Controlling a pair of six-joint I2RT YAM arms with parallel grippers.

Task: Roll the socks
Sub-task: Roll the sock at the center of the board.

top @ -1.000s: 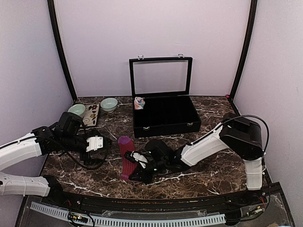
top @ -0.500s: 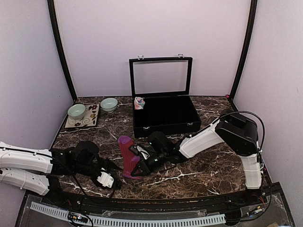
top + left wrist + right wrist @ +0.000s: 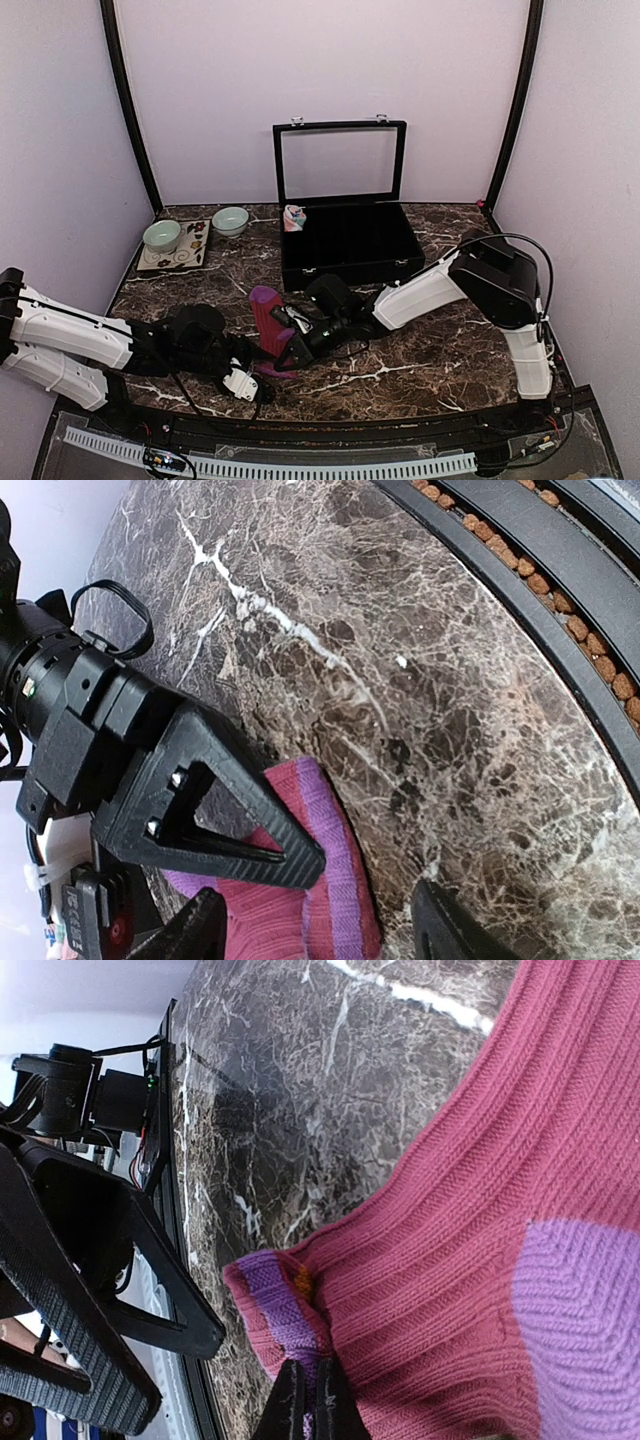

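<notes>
Socks lie well apart. The maroon sock (image 3: 266, 318) is on the table (image 3: 430, 370) in front of the black box (image 3: 350, 270). The pink sock (image 3: 294, 217) is far back inside the box. The right gripper (image 3: 308, 1385) is pinched tight on the maroon sock's purple edge. The left gripper (image 3: 320, 942) sits just by it, fingers apart.

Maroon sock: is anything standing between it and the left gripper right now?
Nothing separate does. The end of the maroon sock shows directly ahead of the open left gripper. Only the right gripper, shut on that same end, crowds it from one side.
</notes>
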